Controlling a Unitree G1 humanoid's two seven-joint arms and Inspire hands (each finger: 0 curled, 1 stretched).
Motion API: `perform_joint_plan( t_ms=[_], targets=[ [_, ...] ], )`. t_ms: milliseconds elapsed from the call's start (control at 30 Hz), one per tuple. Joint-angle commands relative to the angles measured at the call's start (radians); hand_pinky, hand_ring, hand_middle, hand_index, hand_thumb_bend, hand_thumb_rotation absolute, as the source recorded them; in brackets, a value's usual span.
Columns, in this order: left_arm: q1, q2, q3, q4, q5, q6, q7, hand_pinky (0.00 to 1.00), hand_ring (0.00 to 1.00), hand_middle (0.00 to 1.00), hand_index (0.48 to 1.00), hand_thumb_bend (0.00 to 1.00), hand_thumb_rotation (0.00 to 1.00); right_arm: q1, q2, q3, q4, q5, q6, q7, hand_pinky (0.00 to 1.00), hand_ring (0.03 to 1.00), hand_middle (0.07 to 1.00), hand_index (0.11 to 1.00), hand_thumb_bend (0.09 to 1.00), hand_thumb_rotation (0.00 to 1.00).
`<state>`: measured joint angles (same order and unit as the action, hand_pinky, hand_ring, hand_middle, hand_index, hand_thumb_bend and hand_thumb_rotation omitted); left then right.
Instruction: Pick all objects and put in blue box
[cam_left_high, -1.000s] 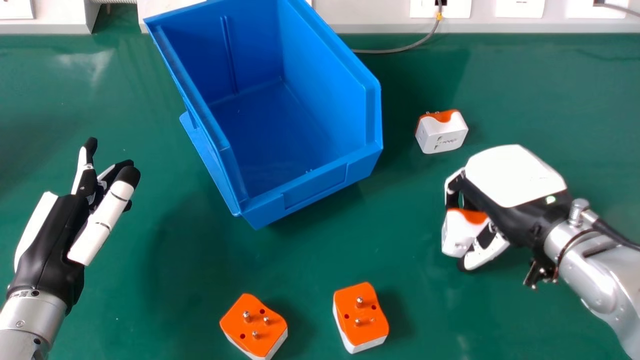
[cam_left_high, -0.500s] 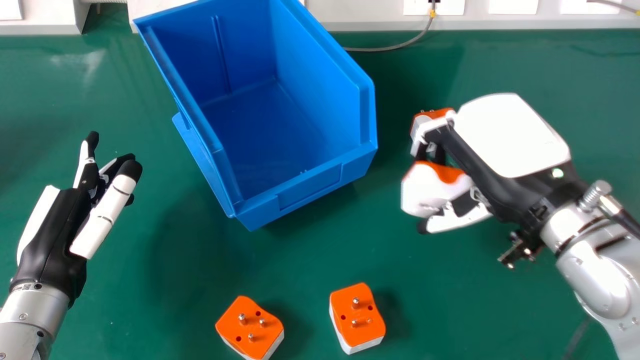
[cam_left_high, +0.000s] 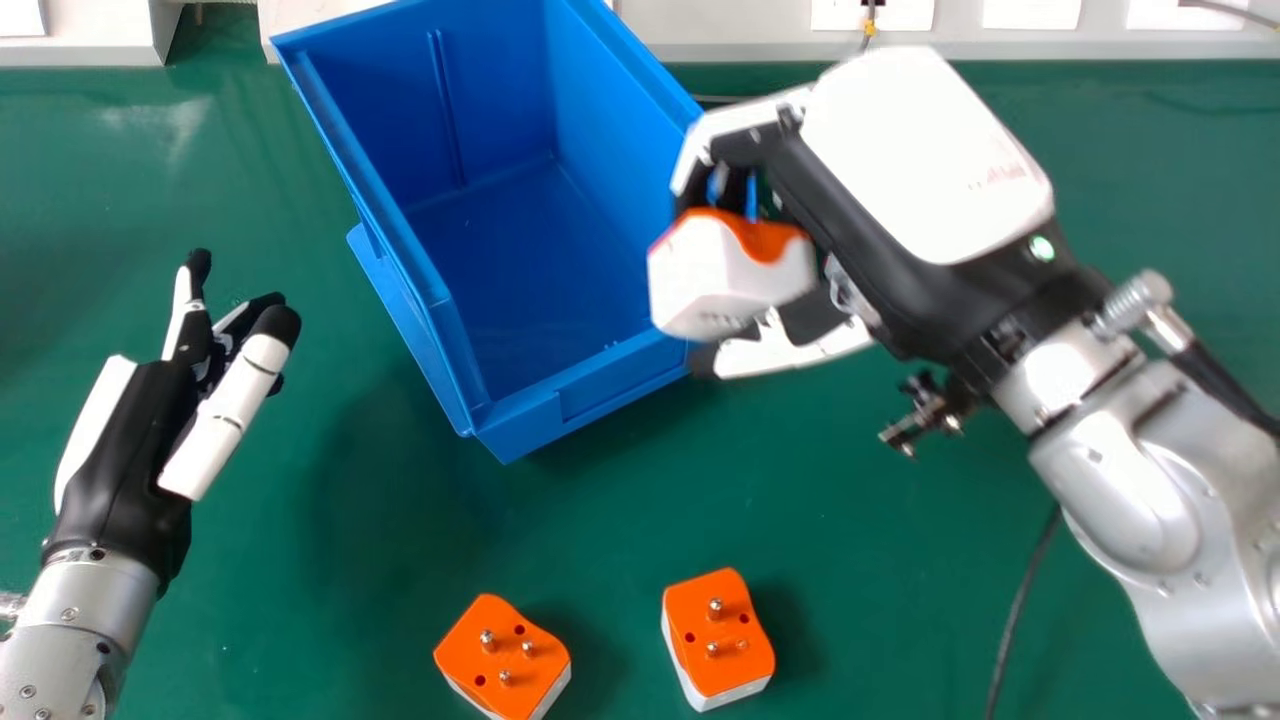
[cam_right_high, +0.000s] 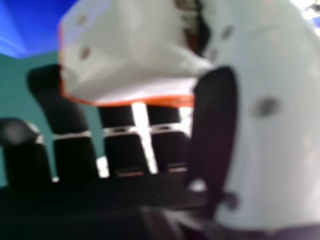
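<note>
In the head view my right hand (cam_left_high: 850, 190) is curled round a white and orange adapter (cam_left_high: 715, 280), held up at the right wall of the blue box (cam_left_high: 590, 390). The right hand view has the same adapter (cam_right_high: 125, 55) pinched between the thumb and fingers of that hand (cam_right_high: 215, 125). Two more adapters lie pins up on the table in front of the box, one orange-topped (cam_left_high: 505, 655) and the other (cam_left_high: 718, 638) to its right. At the left, my left hand (cam_left_high: 130, 450) hovers with relaxed fingers. The box's visible floor is bare.
The green table (cam_left_high: 380, 560) runs back to a white wall strip (cam_left_high: 740, 30) with sockets and a grey cable. A black cable (cam_left_high: 1020, 610) hangs below my right forearm.
My right hand has lifted the adapter and carried it left and away from me to the box's right wall, now covering the spot where another adapter lay. The left hand has shifted slightly right.
</note>
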<state>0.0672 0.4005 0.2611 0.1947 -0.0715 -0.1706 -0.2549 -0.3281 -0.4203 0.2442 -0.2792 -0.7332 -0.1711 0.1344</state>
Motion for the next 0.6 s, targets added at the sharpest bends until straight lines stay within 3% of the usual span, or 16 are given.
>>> perform_joint_plan(
  t_ms=[0,233,467,567],
  targets=[
    [-0.016,-0.005,-0.001,-0.004,0.003,-0.017,0.010,0.85,0.90,0.92,0.946,0.61,0.84,-0.105,0.041,0.009,0.053,0.010,-0.022,-0.037,0.05,0.088,0.146,0.469,0.487,0.15],
    [-0.025,-0.008,-0.013,0.007,0.005,-0.023,0.014,0.85,0.91,0.92,0.949,0.60,0.84,-0.326,0.168,0.062,0.348,-0.036,-0.024,-0.161,0.05,0.089,0.149,0.469,0.488,0.15],
    [-0.005,-0.014,-0.019,-0.020,0.003,-0.018,0.018,0.86,0.91,0.93,0.955,0.58,0.84,-0.548,0.253,0.132,0.722,-0.094,0.033,-0.249,0.06,0.104,0.189,0.469,0.489,0.15],
    [0.009,-0.019,-0.024,-0.049,0.008,-0.007,0.025,0.87,0.91,0.93,0.955,0.58,0.84,-0.658,0.288,0.170,0.895,-0.120,0.082,-0.254,0.07,0.121,0.214,0.470,0.489,0.15]
  ],
)
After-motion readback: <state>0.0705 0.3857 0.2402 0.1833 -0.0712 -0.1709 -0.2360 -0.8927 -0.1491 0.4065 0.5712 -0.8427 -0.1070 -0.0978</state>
